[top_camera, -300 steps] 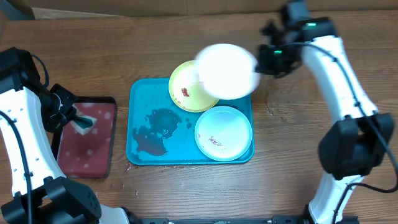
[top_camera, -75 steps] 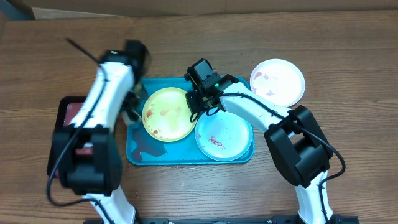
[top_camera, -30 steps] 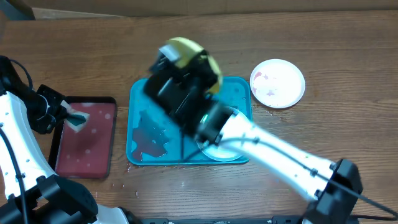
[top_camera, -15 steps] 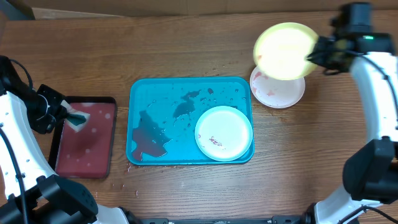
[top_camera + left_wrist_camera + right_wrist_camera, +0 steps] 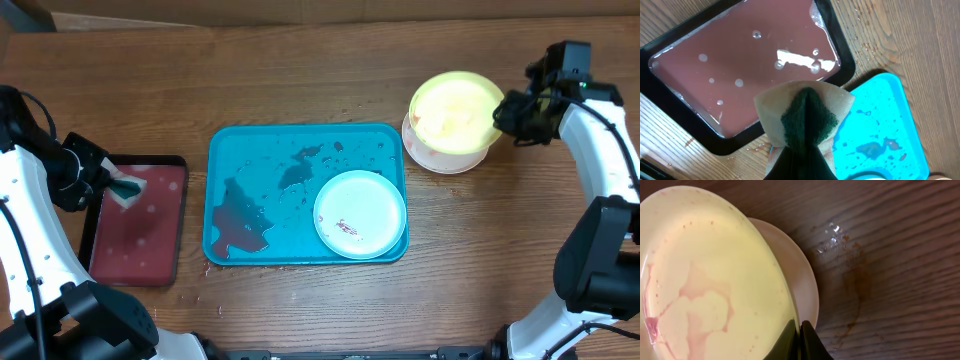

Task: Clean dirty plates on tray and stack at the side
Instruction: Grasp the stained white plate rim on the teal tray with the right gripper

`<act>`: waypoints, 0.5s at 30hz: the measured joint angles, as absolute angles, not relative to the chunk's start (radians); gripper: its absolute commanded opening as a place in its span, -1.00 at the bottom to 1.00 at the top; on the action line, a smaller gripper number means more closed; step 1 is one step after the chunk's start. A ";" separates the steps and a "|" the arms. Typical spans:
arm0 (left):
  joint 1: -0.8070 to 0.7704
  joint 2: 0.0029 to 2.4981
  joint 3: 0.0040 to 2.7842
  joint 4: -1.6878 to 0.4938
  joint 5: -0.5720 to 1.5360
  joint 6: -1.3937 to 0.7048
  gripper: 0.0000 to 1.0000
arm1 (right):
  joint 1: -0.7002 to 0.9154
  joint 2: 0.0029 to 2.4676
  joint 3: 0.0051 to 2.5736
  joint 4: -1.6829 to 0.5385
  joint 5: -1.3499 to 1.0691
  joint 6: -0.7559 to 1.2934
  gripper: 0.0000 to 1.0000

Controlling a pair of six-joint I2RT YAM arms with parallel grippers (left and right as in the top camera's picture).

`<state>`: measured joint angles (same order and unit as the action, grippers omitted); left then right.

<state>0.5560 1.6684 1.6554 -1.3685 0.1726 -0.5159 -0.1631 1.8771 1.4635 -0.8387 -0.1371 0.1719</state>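
My right gripper is shut on the rim of the yellow-green plate, which hangs tilted just over the white plate on the wood, right of the tray. Faint pink smears show on the yellow-green plate's face. The mint-rimmed plate lies in the near right corner of the turquoise tray, with reddish smears on it. My left gripper is shut on a folded sponge, held over the right edge of the dark red tray.
Dark puddles and droplets lie on the turquoise tray's floor. Water drops and a brown stain mark the wood beside the white plate. A cardboard edge runs along the back of the table.
My right gripper has carried the yellow-green plate from the tray to close over the white plate. The left arm has stayed put with the sponge.
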 measured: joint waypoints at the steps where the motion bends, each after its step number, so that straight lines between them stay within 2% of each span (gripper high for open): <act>1: 0.556 1.668 1.655 -1.369 0.173 -0.516 -0.91 | -0.163 1.877 1.449 -0.827 -0.137 0.178 -0.25; 2: 0.556 1.668 1.655 -1.369 0.173 -0.516 -0.92 | -0.163 1.877 1.435 -0.815 -0.134 0.185 0.09; 3: 0.556 1.668 1.655 -1.369 0.173 -0.516 -0.92 | -0.163 1.877 1.425 -0.808 -0.134 0.182 0.33; 5: 0.556 1.668 1.655 -1.369 0.173 -0.516 -0.92 | -0.163 1.877 1.414 -0.802 -0.135 0.180 0.54; 8: 0.556 1.668 1.655 -1.367 0.173 -0.516 -0.92 | -0.161 1.877 1.411 -0.793 -0.177 0.165 0.54; 15: 0.556 1.668 1.655 -1.365 0.173 -0.516 -0.91 | -0.072 1.877 1.412 -0.839 -0.419 -0.006 0.33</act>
